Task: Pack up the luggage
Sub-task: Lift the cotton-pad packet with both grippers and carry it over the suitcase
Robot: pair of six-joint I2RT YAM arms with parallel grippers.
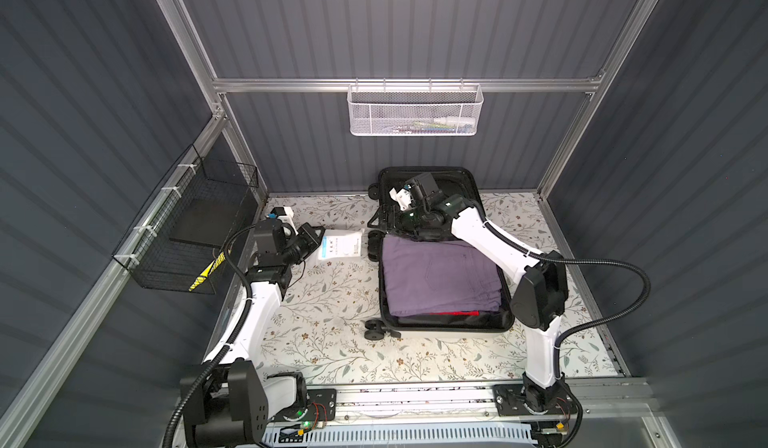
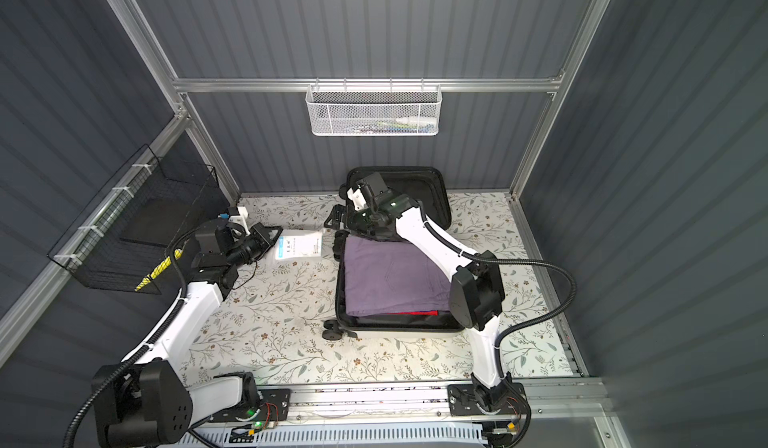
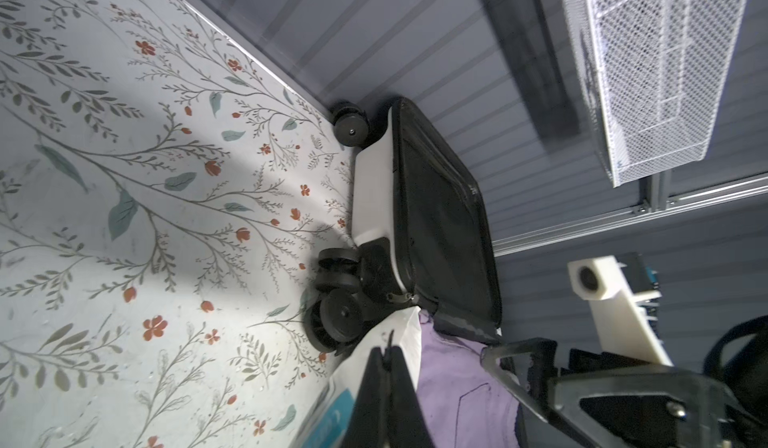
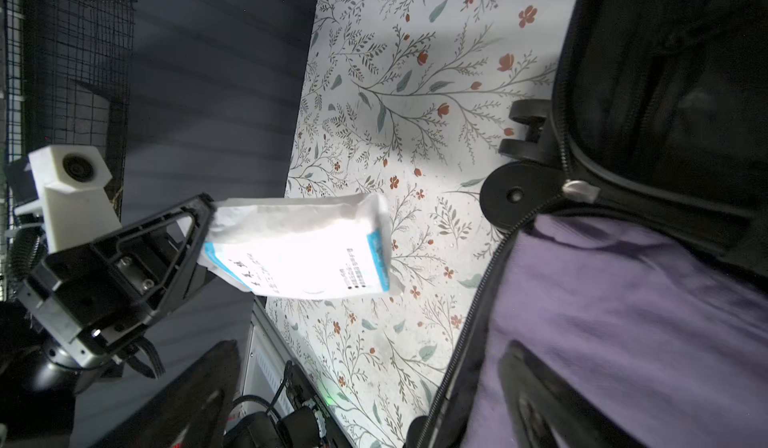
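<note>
The luggage (image 1: pixel 446 328) (image 2: pixel 399 328) lies open on the floral table, its black-lined lid (image 3: pixel 440 217) propped against the back wall. A folded purple garment (image 1: pixel 440 275) (image 2: pixel 390 279) (image 4: pixel 623 321) fills the lower half, over something red at the front edge. My left gripper (image 1: pixel 322 230) (image 2: pixel 279 230) (image 3: pixel 388 352) (image 4: pixel 208 209) is shut on one end of a white packet with blue stripes (image 1: pixel 340 248) (image 2: pixel 301 246) (image 4: pixel 299 250), held above the table just left of the luggage wheels. My right gripper (image 1: pixel 390 227) (image 2: pixel 349 225) (image 4: pixel 370 348) hangs open over the hinge end of the luggage, empty.
A white mesh basket (image 1: pixel 415 111) (image 2: pixel 374 111) (image 3: pixel 656 72) with small items hangs on the back wall. A black wire basket (image 1: pixel 187 234) (image 2: pixel 137 225) (image 4: pixel 75 51) on the left wall holds a yellow item (image 1: pixel 205 273). The luggage wheels (image 3: pixel 340 325) stick out toward the packet.
</note>
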